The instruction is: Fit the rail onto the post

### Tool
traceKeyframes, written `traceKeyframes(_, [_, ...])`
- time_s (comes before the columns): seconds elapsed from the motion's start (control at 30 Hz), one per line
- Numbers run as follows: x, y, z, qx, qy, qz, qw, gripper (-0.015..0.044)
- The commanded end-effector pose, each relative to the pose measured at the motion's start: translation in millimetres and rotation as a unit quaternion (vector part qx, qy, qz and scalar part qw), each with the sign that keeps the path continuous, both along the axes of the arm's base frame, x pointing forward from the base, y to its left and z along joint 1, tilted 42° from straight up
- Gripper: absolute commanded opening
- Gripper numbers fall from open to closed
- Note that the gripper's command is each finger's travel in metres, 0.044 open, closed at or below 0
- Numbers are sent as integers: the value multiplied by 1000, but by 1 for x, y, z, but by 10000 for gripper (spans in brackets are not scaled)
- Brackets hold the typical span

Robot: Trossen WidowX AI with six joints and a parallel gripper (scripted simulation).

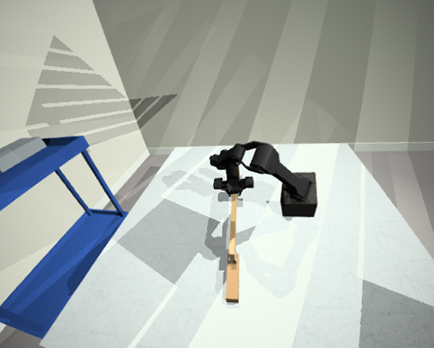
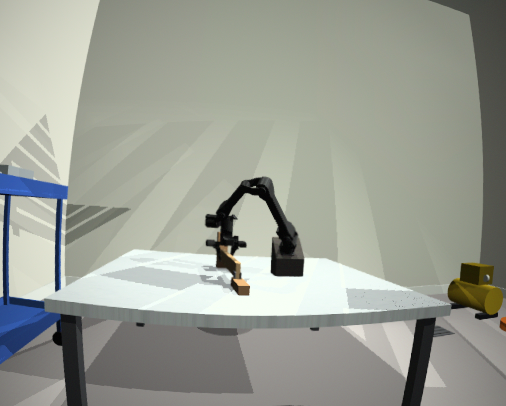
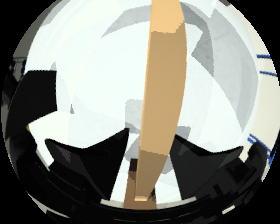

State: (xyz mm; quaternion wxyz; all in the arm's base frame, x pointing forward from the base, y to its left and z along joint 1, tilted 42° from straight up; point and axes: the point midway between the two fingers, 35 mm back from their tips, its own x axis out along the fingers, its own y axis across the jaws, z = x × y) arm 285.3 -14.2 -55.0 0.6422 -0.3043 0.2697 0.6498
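The long wooden rail (image 1: pixel 233 221) (image 2: pixel 231 260) (image 3: pixel 165 75) stands on edge, raised off the table, its far end at the bracket on the low footboard block (image 1: pixel 232 284) (image 2: pixel 241 287). Its near end lies under my gripper, at the wooden post (image 2: pixel 219 261) (image 3: pixel 130 196). The rail looks about level. My gripper (image 1: pixel 233 194) (image 2: pixel 228 250) (image 3: pixel 147 132) is open around the rail near the post; a gap shows at the left finger in the wrist view, and the right finger is close to the rail. The pegs and holes are hidden, so I cannot tell whether rail and post touch.
The arm's dark base block (image 1: pixel 298 207) (image 2: pixel 287 266) stands right of the rail on the white table (image 1: pixel 326 319) (image 2: pixel 310 295). A blue cart (image 1: pixel 83 243) (image 2: pixel 33 186) stands beyond the table's left edge. A yellow machine (image 2: pixel 475 296) is on the floor at right.
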Motion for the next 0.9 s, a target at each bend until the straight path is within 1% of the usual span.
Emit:
traceKeyframes(0.0, [0, 0, 0, 0, -1, 0, 1000, 315])
traceKeyframes(0.17, [0, 0, 0, 0, -1, 0, 1000, 440])
traceKeyframes(0.33, [0, 0, 2, 0, -1, 0, 1000, 440])
traceKeyframes(0.43, [-1, 2, 33, -1, -3, -1, 1000, 440])
traceKeyframes(0.5, [-2, 2, 42, -1, -4, -1, 1000, 440])
traceKeyframes(0.87, [-2, 2, 42, -1, -4, -1, 1000, 440])
